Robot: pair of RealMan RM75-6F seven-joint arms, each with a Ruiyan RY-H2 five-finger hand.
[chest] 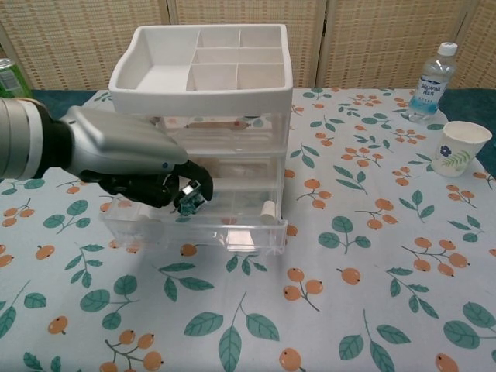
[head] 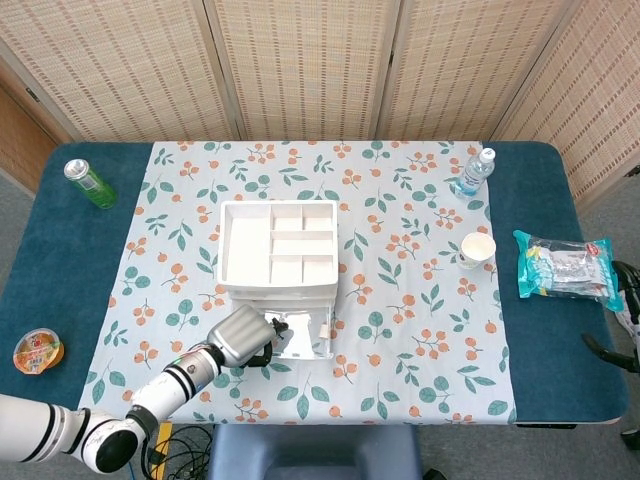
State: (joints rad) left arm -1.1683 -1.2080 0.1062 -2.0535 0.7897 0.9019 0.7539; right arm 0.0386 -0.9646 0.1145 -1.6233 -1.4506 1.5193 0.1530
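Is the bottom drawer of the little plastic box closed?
No, the bottom drawer is pulled out, and the left hand holds a small green item above it.

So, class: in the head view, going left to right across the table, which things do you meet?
Jelly cup → green can → left hand → white drawer unit → paper cup → snack packet.
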